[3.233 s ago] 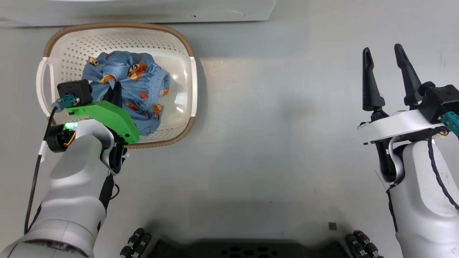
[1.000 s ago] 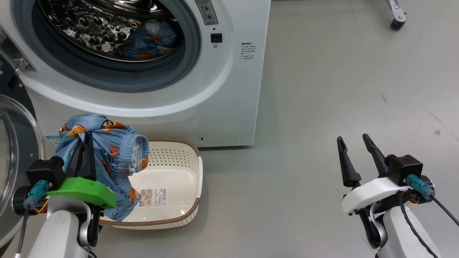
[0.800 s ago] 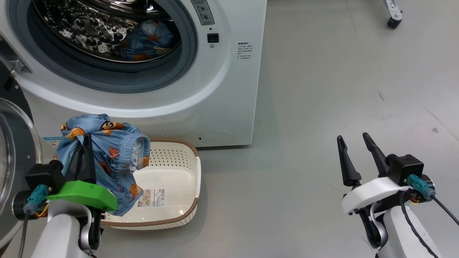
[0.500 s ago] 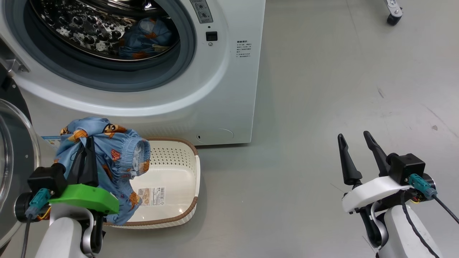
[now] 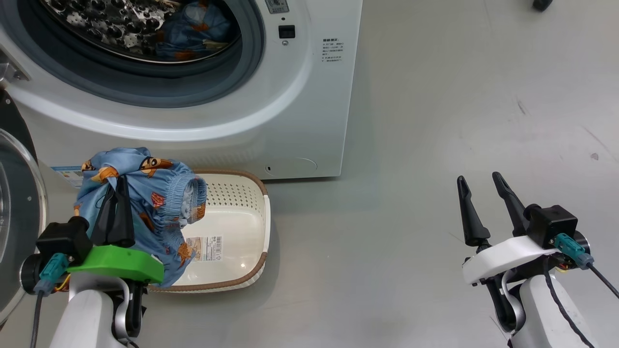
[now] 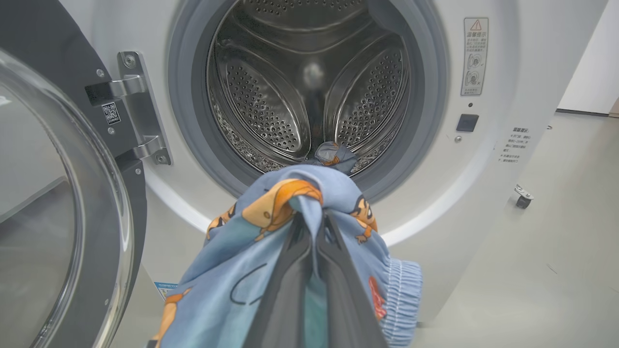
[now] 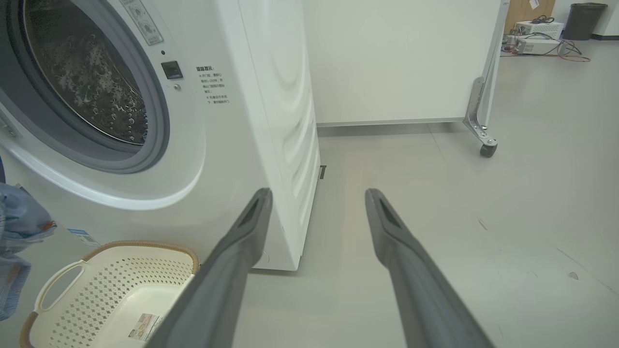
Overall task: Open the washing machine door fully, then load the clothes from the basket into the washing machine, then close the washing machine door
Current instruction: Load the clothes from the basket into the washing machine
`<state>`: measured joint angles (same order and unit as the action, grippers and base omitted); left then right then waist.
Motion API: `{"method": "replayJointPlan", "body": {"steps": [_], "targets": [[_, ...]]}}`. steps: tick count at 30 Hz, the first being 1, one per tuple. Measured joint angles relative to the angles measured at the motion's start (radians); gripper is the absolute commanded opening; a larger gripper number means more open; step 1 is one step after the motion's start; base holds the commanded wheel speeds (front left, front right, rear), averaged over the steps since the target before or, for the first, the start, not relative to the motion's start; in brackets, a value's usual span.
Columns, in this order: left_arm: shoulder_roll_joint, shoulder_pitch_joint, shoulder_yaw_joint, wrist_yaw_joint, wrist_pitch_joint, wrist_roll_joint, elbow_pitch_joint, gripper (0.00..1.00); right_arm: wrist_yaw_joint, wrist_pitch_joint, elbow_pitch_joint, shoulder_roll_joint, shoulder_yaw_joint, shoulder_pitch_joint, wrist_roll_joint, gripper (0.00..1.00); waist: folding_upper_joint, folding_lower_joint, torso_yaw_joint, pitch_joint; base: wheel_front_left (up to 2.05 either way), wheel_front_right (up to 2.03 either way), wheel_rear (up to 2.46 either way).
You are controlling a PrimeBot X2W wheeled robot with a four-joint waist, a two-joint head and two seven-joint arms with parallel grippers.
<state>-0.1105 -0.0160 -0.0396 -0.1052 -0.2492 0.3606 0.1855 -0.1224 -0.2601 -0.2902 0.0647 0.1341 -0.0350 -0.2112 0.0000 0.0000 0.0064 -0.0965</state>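
Head view: the left gripper (image 5: pixel 117 186) hangs before the washing machine (image 5: pixel 309 96), below its drum mouth, jaws clamped on bundled clothes (image 5: pixel 159 193). Another garment (image 5: pixel 193 29) lies in the drum. The basket (image 5: pixel 265 217) stands against the machine's front, its door (image 5: pixel 24 217) swung wide leftward. The right gripper (image 5: pixel 478 178) is off to the machine's right, jaws spread, holding nothing.

I lifted the clothes (image 5: pixel 159 193) out of the basket (image 5: pixel 264 227) with the left gripper (image 5: pixel 117 186), which had been down inside it. They ended up hanging above the basket's left end, its base bare. I tilted the head up, which brought the washing machine (image 5: pixel 309 96) front into frame.
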Motion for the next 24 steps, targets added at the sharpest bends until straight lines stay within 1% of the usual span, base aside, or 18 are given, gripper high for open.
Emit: {"method": "replayJointPlan", "body": {"steps": [7,17,21,24], "targets": [[0.007,-0.016,0.005,-0.001,0.000,-0.004,-0.017,0.00,0.000,0.000,0.016,0.000,-0.004,-0.002,0.000,1.00,0.0000,0.0000,0.003,-0.058,0.00,0.00,0.00],[0.019,-0.123,0.036,-0.001,0.000,-0.012,-0.035,0.00,0.000,0.000,0.035,0.000,-0.006,-0.048,0.000,1.00,0.0000,0.0000,0.000,-0.157,0.00,0.00,0.00],[0.017,-0.180,0.068,-0.002,-0.001,-0.017,-0.035,0.00,0.000,0.000,0.035,-0.001,-0.005,-0.070,0.000,1.00,0.0000,0.0001,-0.007,-0.195,0.00,0.00,0.00],[-0.002,-0.213,0.080,-0.002,-0.003,-0.019,-0.034,0.00,0.000,0.000,0.035,-0.001,-0.004,-0.085,0.000,1.00,0.0000,0.0001,-0.017,-0.217,0.00,0.00,0.00]]}}
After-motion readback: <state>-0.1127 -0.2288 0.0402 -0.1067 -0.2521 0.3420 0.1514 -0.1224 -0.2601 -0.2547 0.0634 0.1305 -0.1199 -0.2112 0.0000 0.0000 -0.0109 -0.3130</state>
